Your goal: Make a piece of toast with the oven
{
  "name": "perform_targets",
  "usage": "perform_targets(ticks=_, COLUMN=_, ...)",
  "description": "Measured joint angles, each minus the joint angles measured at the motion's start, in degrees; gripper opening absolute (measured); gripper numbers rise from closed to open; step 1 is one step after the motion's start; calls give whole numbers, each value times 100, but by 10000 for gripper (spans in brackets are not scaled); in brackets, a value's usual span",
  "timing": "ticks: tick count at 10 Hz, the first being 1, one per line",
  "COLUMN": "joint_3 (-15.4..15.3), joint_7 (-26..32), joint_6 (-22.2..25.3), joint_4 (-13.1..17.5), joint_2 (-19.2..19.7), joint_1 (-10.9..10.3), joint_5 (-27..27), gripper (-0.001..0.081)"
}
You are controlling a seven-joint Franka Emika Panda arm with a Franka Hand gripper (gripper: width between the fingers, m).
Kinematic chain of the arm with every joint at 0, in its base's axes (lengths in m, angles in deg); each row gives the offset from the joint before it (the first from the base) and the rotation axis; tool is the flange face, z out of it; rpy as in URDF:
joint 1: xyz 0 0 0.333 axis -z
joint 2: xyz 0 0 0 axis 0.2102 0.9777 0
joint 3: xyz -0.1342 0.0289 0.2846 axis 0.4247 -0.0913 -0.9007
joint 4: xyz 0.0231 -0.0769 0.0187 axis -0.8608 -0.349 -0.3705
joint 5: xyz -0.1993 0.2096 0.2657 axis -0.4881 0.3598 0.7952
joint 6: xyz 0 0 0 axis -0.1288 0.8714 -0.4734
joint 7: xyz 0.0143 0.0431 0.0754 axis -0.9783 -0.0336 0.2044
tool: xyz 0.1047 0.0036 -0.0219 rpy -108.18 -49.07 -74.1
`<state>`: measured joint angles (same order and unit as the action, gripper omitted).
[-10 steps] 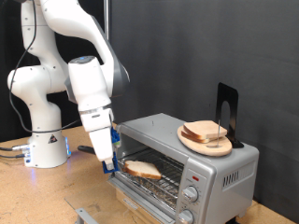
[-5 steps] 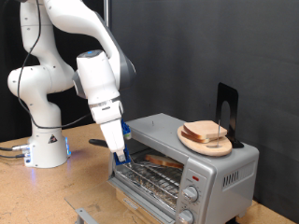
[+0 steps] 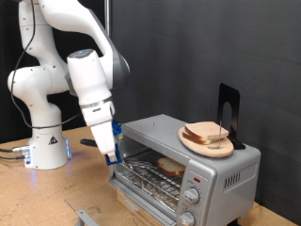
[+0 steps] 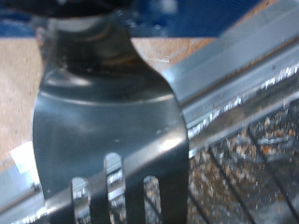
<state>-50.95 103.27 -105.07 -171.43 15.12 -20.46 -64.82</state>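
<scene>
The silver oven point(image 3: 224, 168) stands at the exterior view's right with its door open and the wire rack point(image 3: 150, 174) showing. The piece of toast point(image 3: 171, 167) lies on that rack, well inside. My gripper point(image 3: 111, 152) hangs at the oven's front left corner, just outside the opening, holding a slotted metal spatula point(image 4: 110, 126). In the wrist view the spatula's blade fills the picture, with the oven's rack point(image 4: 257, 154) beyond it. Nothing lies on the blade.
A round wooden plate point(image 3: 192, 141) with a few bread slices point(image 3: 207, 134) sits on the oven's top, beside a black stand point(image 3: 228, 105). The arm's base point(image 3: 45, 146) is at the exterior view's left on the wooden table point(image 3: 38, 198).
The toast went from the front of the rack deeper into the oven. My gripper pushed in toward the opening, then drew back left with the spatula, apart from the toast.
</scene>
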Motion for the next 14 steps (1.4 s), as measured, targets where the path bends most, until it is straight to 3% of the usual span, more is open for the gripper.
perform_targets(ticks=5, joint_3=393, joint_7=107, joint_6=-312, joint_4=-427, joint_2=-333, joint_1=58, joint_5=747, gripper=409)
perform_targets(ticks=6, joint_3=374, joint_7=103, joint_6=-302, joint_4=-427, joint_2=-317, joint_1=60, joint_5=673, gripper=409)
perform_targets(ticks=9, joint_3=647, joint_7=851, joint_6=-79, joint_4=-458, joint_2=-500, joint_1=-42, joint_5=1356, gripper=409)
perform_targets(ticks=12, joint_3=1159, joint_7=1335, joint_6=763, joint_4=-492, joint_2=-1383, joint_1=32, joint_5=1678, gripper=409)
perform_targets(ticks=14, joint_3=1224, joint_7=1294, joint_6=1149, joint_4=-503, joint_2=-1966, joint_1=245, joint_5=1613, gripper=409)
